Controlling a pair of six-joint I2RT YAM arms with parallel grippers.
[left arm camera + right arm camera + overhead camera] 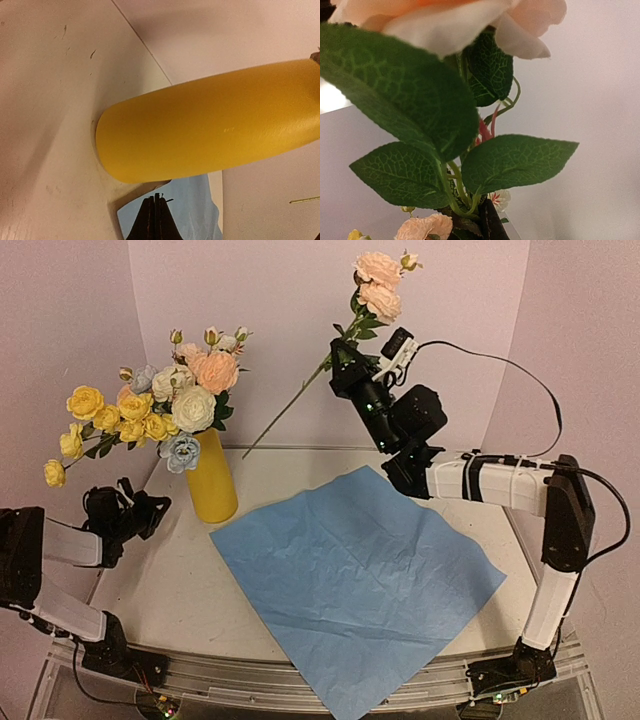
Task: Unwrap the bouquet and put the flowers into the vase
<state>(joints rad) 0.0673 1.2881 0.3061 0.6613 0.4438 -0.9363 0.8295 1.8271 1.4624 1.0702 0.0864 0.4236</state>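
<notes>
The bouquet is unwrapped: its blue paper (355, 570) lies flat on the table. The yellow vase (213, 485) stands upright at the paper's left corner and holds flowers (150, 410) in white, yellow and pink. My left gripper (152, 512) is shut on nothing, low and just left of the vase. In the left wrist view its tips (156, 199) point at the vase (210, 125) over the paper corner (200, 210). My right gripper (340, 360) is high at the back, shut on a peach rose stem (378, 285). In the right wrist view its leaves (515, 162) hide most of the gripper (482, 220).
The held stem's long bare end (280, 420) slants down and left toward the table's back edge, right of the vase. White walls close in the back and both sides. Yellow blooms (75, 440) hang out left over my left arm.
</notes>
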